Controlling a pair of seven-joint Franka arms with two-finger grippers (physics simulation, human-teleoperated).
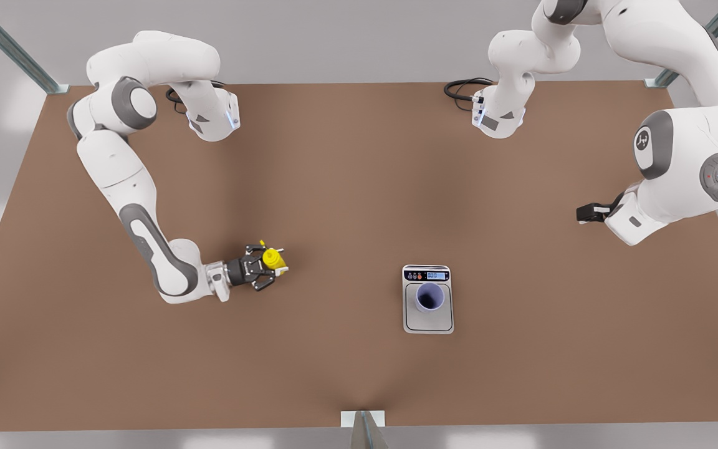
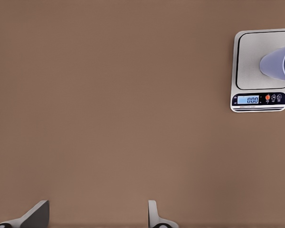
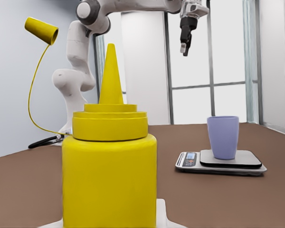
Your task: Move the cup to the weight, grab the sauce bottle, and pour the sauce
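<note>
on table, sauce bottle upright, nozzle up, clamped by right gripper; left gripper spread wide.

Front view looks straight down; both wrist views share the weight, right's low and level.

The cup stands on the weight, brown table around.

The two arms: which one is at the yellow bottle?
The right gripper, on the front view's left, fingers around the sauce bottle. The left gripper hangs far off.
</note>
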